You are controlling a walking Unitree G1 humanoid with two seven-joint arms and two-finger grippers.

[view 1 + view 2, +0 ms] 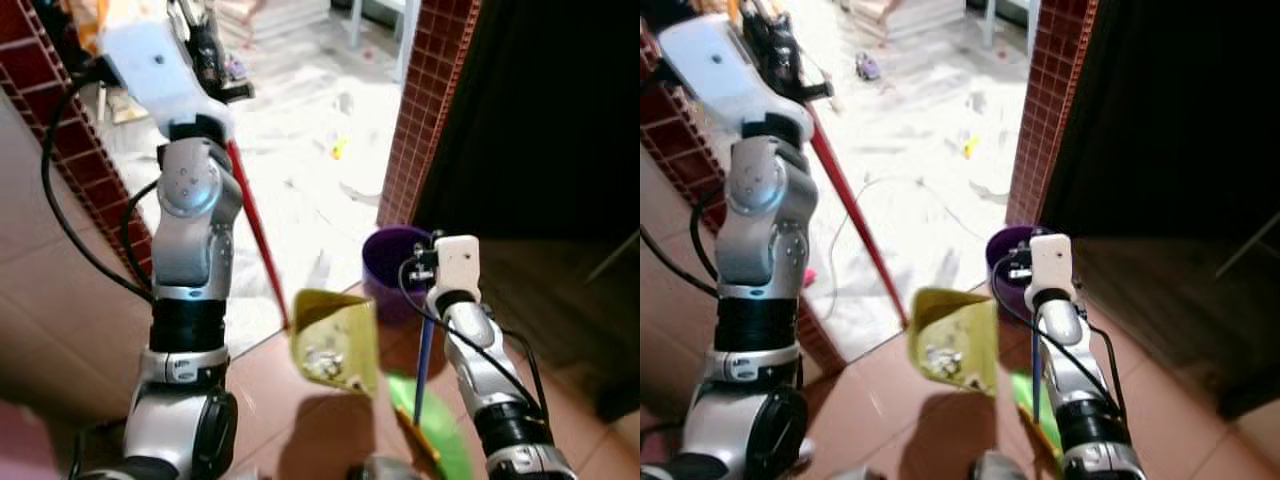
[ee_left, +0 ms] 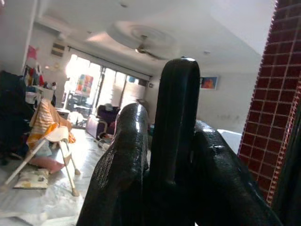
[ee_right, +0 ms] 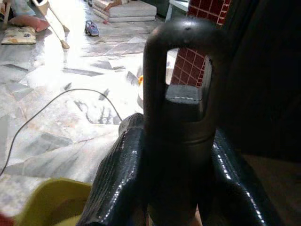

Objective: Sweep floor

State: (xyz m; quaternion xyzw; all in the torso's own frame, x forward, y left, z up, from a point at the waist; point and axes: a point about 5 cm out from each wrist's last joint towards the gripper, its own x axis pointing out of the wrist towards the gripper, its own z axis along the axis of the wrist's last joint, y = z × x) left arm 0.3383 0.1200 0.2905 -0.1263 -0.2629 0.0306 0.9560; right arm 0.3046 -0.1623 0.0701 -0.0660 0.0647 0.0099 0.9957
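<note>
My left gripper [image 1: 213,58] is raised high at the left and shut on the dark top end of a red dustpan handle [image 1: 258,232]. The handle slants down to the yellow-green dustpan [image 1: 335,335]. The dustpan hangs tilted above the terracotta tiles with pale debris [image 1: 328,362] inside it. My right gripper [image 1: 424,264] is shut on the black looped grip [image 3: 178,84] of the broom's blue pole [image 1: 425,355]. In the left wrist view, black fingers [image 2: 129,155] clamp the dustpan's grip [image 2: 174,117]. A green piece [image 1: 445,435] lies low beside the blue pole.
A purple bin [image 1: 385,262] stands just behind the dustpan, at the foot of a red-brick pillar [image 1: 428,110]. Another brick wall [image 1: 75,150] is on the left. Beyond is a marble floor with a yellow scrap [image 1: 338,150] and a cable [image 1: 885,185]. A dark room lies right.
</note>
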